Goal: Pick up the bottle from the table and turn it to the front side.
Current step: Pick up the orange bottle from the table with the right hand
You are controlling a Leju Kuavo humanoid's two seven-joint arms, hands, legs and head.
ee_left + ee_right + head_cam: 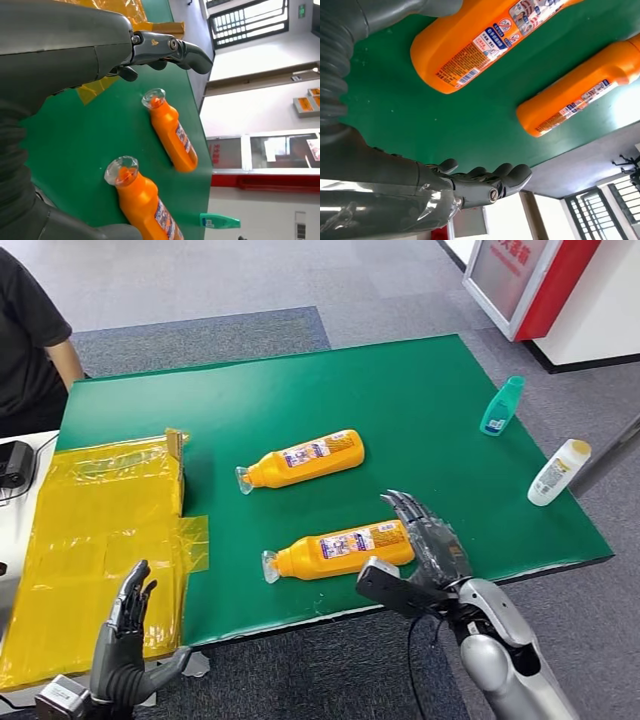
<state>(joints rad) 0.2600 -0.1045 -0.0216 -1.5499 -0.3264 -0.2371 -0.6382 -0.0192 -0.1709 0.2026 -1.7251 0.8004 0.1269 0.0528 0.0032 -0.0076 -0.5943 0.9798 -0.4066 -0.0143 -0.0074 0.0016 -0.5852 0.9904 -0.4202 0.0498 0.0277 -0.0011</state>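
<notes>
Two orange bottles lie on their sides on the green counter (423,390), and the nearer bottle (340,551) rests close to the front edge, its clear cap pointing toward the robot's left and its flat base toward the right. The right hand (423,545) sits right at that base end, fingers (407,508) spread and holding nothing, thumb out to the side; whether it touches the bottle yet cannot be told from the head view, though the right wrist view shows the base just beside the palm with green counter between it and the fingers. The bottle's long axis runs across the robot's front, roughly parallel to the counter edge, so the hand would likely have to come over the body crosswise to close around it. The left hand (124,640) is held above the counter edge near the yellow plastic sheet (83,530), fingers apart and empty, well apart from both bottles. The farther bottle (302,459) lies toward the middle, angled the same way. The right hand is plainly the nearer one.
</notes>
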